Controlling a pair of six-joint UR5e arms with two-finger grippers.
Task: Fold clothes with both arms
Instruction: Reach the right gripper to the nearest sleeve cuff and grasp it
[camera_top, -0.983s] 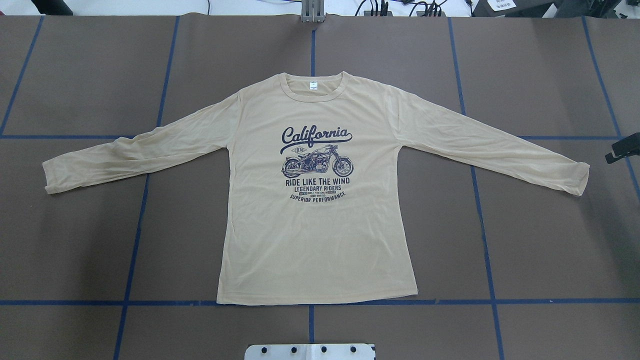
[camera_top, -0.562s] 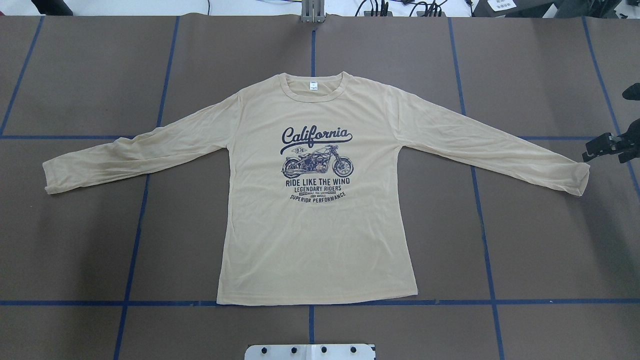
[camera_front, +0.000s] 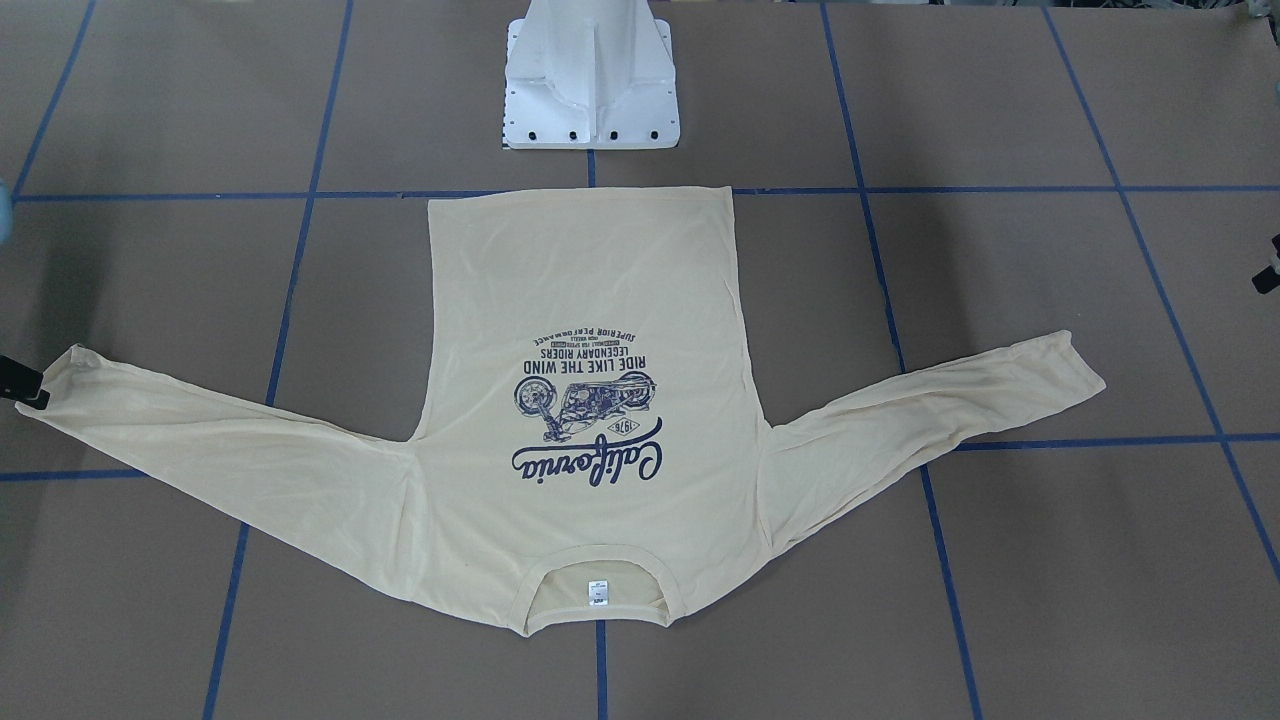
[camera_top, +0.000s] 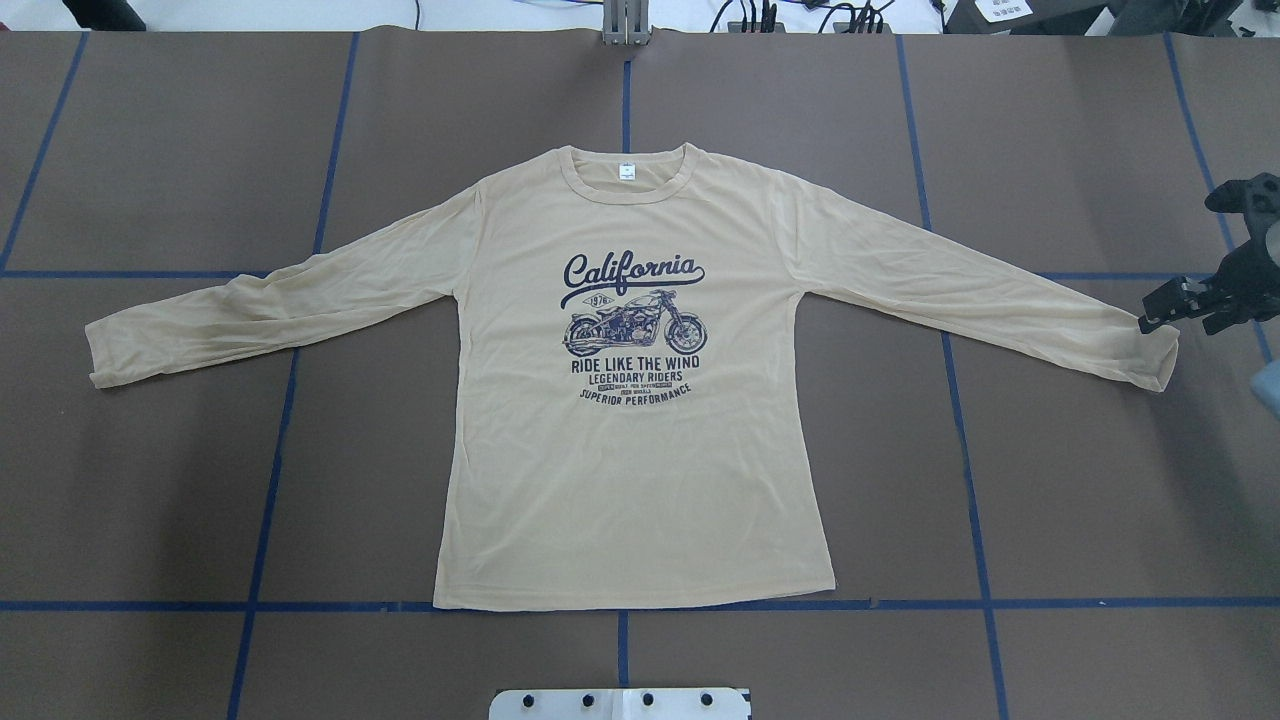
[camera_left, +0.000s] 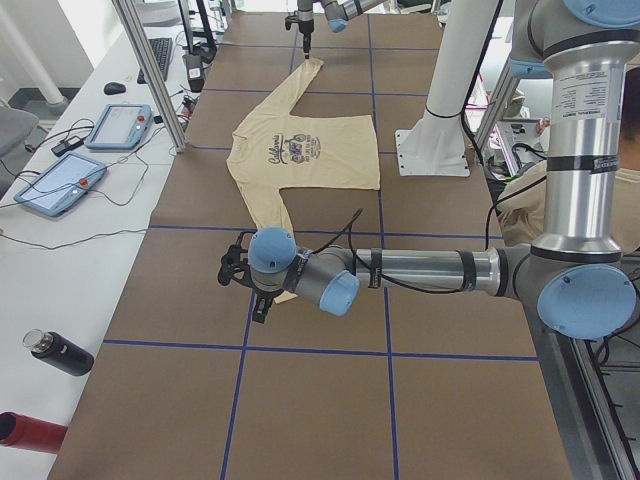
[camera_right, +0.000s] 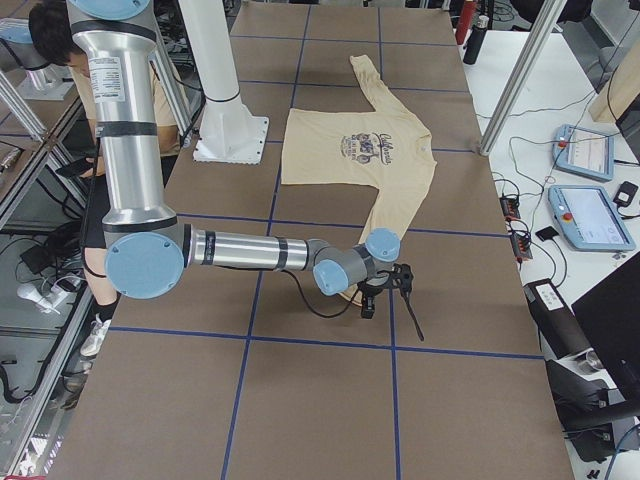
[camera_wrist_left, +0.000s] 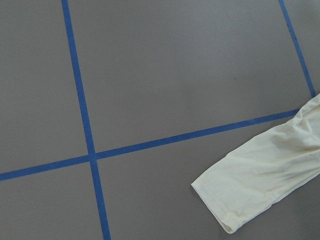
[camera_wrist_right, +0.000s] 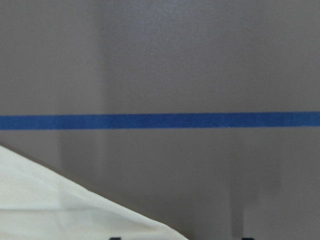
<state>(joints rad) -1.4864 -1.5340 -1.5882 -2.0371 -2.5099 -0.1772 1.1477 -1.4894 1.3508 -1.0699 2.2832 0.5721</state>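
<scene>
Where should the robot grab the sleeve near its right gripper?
Grab the cuff at the end of the sleeve, coming down from above on its outer side. The sleeve lies flat and stretched out on the table, so that end is free, and the right gripper is down at it, starting to close.

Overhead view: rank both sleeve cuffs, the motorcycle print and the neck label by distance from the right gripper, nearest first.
From the right gripper:
1. right-side cuff, just beside the gripper at the view's right edge.
2-3. motorcycle print and neck label, both mid-table on the shirt's centre line; too close to call.
4. left-side cuff, far left of the view.
</scene>
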